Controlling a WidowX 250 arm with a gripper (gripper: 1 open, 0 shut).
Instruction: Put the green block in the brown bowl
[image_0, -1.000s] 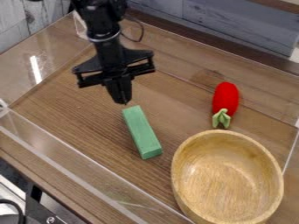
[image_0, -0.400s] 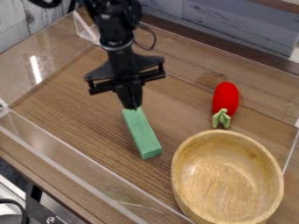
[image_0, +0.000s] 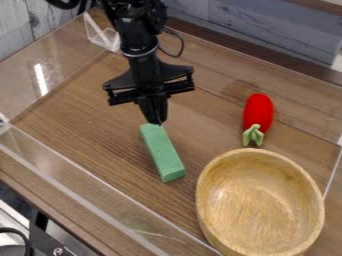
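The tool (image_0: 156, 114) is hanging over the far end of the green block (image_0: 163, 153), its jaws closed and seemingly holding nothing; whether it is touching the block, I cannot tell. The block is lying flat, just beside the brown bowl (image_0: 261, 203). The step in hand seems to be reaching for it: opening before descending, straddling the narrow width nearer the middle, and lifting above the thick rim. The wooden surface (image_0: 80, 125) is also carrying a red pepper toy (image_0: 259, 115); behind, a grey panel (image_0: 274, 35) is standing.

matte green block (image_0: 162, 153), grained tan wooden bowl (image_0: 259, 204), matte red pepper toy (image_0: 258, 114)
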